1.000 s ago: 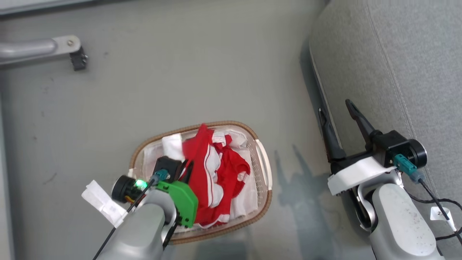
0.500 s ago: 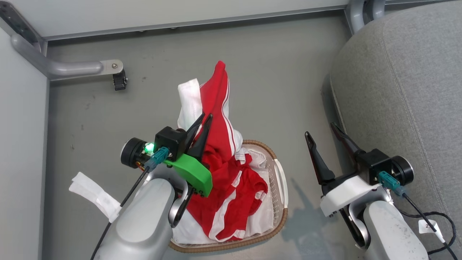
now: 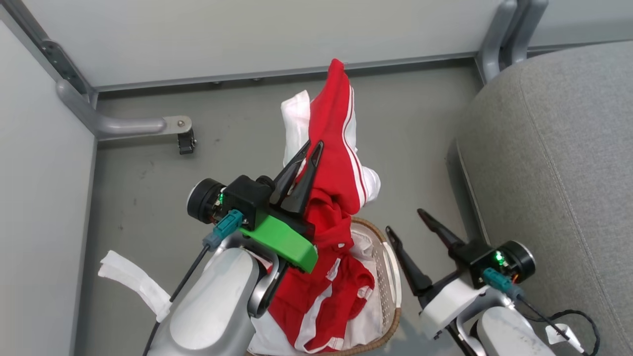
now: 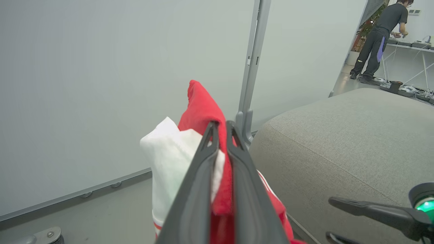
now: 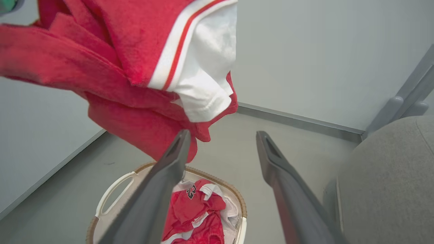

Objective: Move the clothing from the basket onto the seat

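Head view, left jaws clamped on one red garment (image 3: pixel 341 163), right jaws wide, empty, one basket (image 3: pixel 394 282), one seat (image 3: pixel 554 148)

Left arm (image 3: pixel 212 306) reaching up and forward, left gripper (image 3: pixel 314 144) pinching tight on the clothing (image 3: pixel 341 168), fingers pointing forward, right arm (image 3: pixel 499 331) sitting low, right gripper (image 3: pixel 404 220) holding its two fingers wide apart.

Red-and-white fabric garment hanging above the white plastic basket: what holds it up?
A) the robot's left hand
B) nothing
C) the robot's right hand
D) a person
A: the left hand is pinched shut on the red-and-white fabric garment; the right hand stands open and empty.
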Available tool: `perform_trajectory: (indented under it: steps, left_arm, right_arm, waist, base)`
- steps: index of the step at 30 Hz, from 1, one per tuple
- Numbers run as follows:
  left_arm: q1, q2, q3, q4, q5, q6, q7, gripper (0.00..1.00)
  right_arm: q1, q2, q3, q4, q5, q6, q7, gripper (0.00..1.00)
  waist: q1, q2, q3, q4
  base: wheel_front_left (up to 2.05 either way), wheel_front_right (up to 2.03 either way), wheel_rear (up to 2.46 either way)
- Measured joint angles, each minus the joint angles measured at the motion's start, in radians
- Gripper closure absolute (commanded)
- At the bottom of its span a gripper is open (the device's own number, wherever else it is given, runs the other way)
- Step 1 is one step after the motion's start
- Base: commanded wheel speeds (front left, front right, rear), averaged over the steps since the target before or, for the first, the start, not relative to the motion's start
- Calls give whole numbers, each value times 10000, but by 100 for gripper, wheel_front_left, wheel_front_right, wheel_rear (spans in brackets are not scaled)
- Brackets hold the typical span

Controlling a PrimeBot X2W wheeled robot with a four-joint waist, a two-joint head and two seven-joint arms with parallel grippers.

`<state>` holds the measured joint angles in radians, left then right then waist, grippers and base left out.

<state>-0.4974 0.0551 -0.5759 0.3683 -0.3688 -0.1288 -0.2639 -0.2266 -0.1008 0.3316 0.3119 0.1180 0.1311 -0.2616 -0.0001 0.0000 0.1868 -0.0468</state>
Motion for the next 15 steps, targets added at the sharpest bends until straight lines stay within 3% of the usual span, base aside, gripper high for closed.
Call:
perform_trajectory:
  steps: [8, 15]
  left_arm:
    - [218, -25, -293, -203, -184, 0, 0, 100]
    - [421, -44, -976, -405, -755, 0, 0, 100]
  right_arm:
    - [-51, -178, 1327, -961, -428, 0, 0, 0]
    - [-411, 65, 1695, -1064, -631, 0, -2, 0]
  waist:
    - [0, 0, -474, 316]
    - [0, 0, -727, 740]
  base:
    - [0, 0, 0]
    - [0, 0, 0]
